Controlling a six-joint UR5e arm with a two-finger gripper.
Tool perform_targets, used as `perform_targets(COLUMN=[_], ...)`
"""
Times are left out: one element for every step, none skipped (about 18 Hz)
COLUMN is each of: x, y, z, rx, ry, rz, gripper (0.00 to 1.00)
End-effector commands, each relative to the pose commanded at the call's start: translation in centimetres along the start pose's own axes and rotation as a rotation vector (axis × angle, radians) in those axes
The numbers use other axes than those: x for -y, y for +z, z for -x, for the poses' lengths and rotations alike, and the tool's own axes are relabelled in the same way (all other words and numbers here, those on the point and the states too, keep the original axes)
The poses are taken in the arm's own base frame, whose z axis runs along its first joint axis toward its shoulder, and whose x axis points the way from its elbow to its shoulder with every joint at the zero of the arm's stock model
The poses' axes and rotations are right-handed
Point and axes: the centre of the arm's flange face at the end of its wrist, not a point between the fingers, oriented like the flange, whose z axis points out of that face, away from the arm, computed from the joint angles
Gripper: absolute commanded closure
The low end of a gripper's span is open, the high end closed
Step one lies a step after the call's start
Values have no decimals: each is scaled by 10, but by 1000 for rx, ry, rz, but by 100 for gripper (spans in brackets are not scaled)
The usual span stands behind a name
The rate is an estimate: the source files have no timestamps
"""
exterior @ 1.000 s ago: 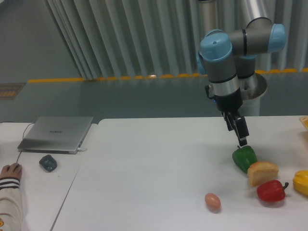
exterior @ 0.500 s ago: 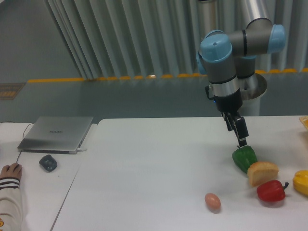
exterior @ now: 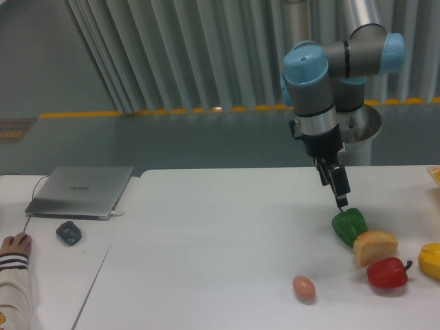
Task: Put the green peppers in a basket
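Room: grey ribbed wall panels behind, floor with a yellow-black stripe; no basket in view, so drop site unknown.

White flat counter (exterior: 206, 240): silver closed laptop (exterior: 79, 191) and small dark mouse-like object (exterior: 69, 233) at far 9 o'clock, a person's hand (exterior: 15, 243) at the left edge.

Grey-and-blue UR5e arm (exterior: 323, 75) comes down from 12 o'clock; black two-finger tool (exterior: 342, 201) angled toward 5 o'clock.

Key relation: glossy dark-green lobed bell pepper (exterior: 349, 226) sits on the counter right below the tool tip, at its 5 o'clock, tip hovering well above the pepper's top. Pepper leans, long axis roughly 11–5.

Tool state: fingers look close together, holding nothing; exact gap too small to tell.

Clutter: tan bread chunk (exterior: 375, 247) touching the pepper at 4 o'clock, red bell pepper (exterior: 388, 273) beyond, yellow pepper (exterior: 431, 260) at the right edge, brown egg (exterior: 304, 288) at 7 o'clock, apart.

Judgement: grasp not made; 9 o'clock side is the clear one.
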Motion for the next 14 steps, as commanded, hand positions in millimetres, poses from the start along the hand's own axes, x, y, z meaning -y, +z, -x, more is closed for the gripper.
perform_targets(x=[0,0,1,0,0,0,0,0,0,1,2,2,2,4], y=[0,-1,-1,-3,-3,-3,-3,-3,-4,-4,-4,-4,-4,-5], z=[0,0,-1,-1,-1,-1,-1,-1,-1,-2,-2,-2,-2,-3], rx=[0,1,1,4,4,4,4,4,6,6,6,6,6,7], ry=[2,1,3,2,2,2,2,2,1,2,4,4,5,8], rz=[-1,-2,-2,-3,-3,-3,-3,-3,-3,-4,-4,-4,-5,-4], gripper=[0,0,0,0,0,0,0,0,0,0,0,0,0,0])
